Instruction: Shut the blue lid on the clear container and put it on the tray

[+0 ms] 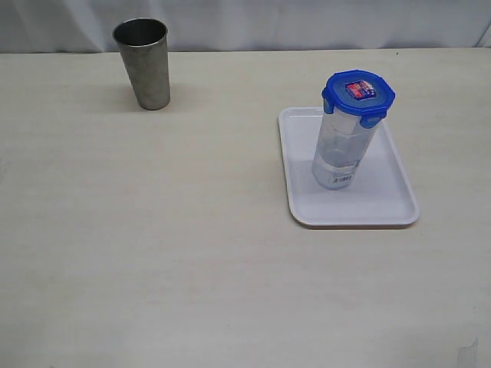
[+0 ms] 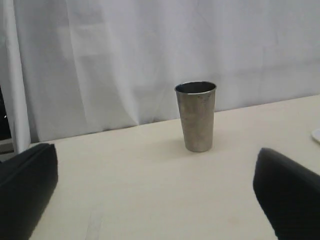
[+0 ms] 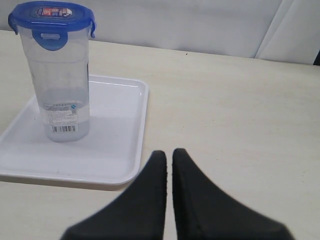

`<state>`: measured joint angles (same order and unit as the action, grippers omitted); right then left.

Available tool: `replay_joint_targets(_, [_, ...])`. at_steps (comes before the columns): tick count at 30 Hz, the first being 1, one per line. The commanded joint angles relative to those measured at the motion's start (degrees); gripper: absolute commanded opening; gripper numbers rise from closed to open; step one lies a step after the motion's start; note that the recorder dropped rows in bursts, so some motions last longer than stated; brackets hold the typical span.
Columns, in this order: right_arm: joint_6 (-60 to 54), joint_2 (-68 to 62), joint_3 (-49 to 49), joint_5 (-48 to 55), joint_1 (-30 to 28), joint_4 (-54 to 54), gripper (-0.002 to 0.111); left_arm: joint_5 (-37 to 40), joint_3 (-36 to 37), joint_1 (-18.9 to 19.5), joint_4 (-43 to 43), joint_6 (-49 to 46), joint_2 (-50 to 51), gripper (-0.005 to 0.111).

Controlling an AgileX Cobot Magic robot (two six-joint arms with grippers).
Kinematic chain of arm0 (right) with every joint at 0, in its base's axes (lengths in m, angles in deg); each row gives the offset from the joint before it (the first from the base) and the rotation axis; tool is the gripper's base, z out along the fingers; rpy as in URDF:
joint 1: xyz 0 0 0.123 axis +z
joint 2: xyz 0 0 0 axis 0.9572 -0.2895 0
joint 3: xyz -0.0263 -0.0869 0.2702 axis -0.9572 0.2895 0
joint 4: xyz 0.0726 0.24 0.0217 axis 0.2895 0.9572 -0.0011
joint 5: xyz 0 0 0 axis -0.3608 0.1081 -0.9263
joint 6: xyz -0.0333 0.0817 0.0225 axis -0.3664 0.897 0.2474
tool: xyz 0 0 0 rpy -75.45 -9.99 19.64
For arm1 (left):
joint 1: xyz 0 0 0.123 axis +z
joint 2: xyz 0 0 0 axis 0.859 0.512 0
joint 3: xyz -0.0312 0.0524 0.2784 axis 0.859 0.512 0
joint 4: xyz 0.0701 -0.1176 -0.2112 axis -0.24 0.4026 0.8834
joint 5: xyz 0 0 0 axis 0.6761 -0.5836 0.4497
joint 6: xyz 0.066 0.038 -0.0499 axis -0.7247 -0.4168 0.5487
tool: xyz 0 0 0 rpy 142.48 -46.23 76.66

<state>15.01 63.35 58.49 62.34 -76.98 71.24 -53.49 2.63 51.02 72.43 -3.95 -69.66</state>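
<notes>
The clear container [image 1: 343,149] stands upright on the white tray [image 1: 383,201] with the blue lid [image 1: 358,96] on its top, flaps down. The right wrist view shows the same container [image 3: 60,85], lid [image 3: 50,17] and tray [image 3: 115,150]. My right gripper [image 3: 169,156] is shut with nothing between its fingers, off the tray's near corner and apart from the container. My left gripper [image 2: 155,190] is open and empty, its dark fingers [image 2: 25,190] at the frame's sides, well above the bare table. Neither arm shows in the exterior view.
A grey metal cup [image 1: 143,63] stands upright at the table's back left; the left wrist view has this cup [image 2: 197,116] ahead of the open jaws. White curtain hangs behind the table's far edge.
</notes>
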Motion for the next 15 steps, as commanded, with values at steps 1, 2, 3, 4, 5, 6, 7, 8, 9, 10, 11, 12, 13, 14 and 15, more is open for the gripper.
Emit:
replay_joint_targets(1, [-0.1, 0.3, 0.1, -0.1, -0.3, 0.5, 0.004, 0.8, 0.2, 0.3, 0.8, 0.5, -0.2, 0.105])
replay_joint_targets(2, [-0.1, 0.3, 0.1, -0.1, -0.3, 0.5, 0.004, 0.8, 0.2, 0.3, 0.8, 0.5, -0.2, 0.105])
replay_joint_targets(3, [-0.1, 0.3, 0.1, -0.1, -0.3, 0.5, 0.004, 0.8, 0.2, 0.3, 0.8, 0.5, -0.2, 0.105])
replay_joint_targets(4, [-0.1, 0.3, 0.1, -0.1, -0.3, 0.5, 0.004, 1.1, 0.2, 0.3, 1.2, 0.5, -0.2, 0.105])
replay_joint_targets(5, [-0.1, 0.3, 0.1, -0.1, -0.3, 0.5, 0.004, 1.3, 0.2, 0.3, 1.2, 0.5, -0.2, 0.105])
replay_joint_targets(6, [-0.1, 0.3, 0.1, -0.1, -0.3, 0.5, 0.004, 1.7, 0.2, 0.3, 1.9, 0.5, -0.2, 0.105])
replay_joint_targets(7, [-0.1, 0.3, 0.1, -0.1, -0.3, 0.5, 0.004, 2.5, 0.2, 0.3, 1.9, 0.5, -0.2, 0.105])
replay_joint_targets(8, [-0.1, 0.3, 0.1, -0.1, -0.3, 0.5, 0.004, 3.5, 0.2, 0.3, 1.9, 0.5, -0.2, 0.105])
replay_joint_targets(9, [-0.1, 0.3, 0.1, -0.1, -0.3, 0.5, 0.004, 4.5, 0.2, 0.3, 1.9, 0.5, -0.2, 0.105])
replay_joint_targets(10, [-0.1, 0.3, 0.1, -0.1, -0.3, 0.5, 0.004, 5.2, 0.2, 0.3, 1.9, 0.5, -0.2, 0.105])
replay_joint_targets(11, [-0.1, 0.3, 0.1, -0.1, -0.3, 0.5, 0.004, 5.6, 0.2, 0.3, 1.6, 0.5, -0.2, 0.105])
replay_joint_targets(12, [-0.1, 0.3, 0.1, -0.1, -0.3, 0.5, 0.004, 6.0, 0.2, 0.3, 1.2, 0.5, -0.2, 0.105])
replay_joint_targets(13, [-0.1, 0.3, 0.1, -0.1, -0.3, 0.5, 0.004, 6.2, 0.2, 0.3, 1.2, 0.5, -0.2, 0.105])
replay_joint_targets(14, [-0.1, 0.3, 0.1, -0.1, -0.3, 0.5, 0.004, 6.2, 0.2, 0.3, 0.8, 0.5, -0.2, 0.105])
replay_joint_targets(15, [-0.1, 0.3, 0.1, -0.1, -0.3, 0.5, 0.004, 6.2, 0.2, 0.3, 0.8, 0.5, -0.2, 0.105])
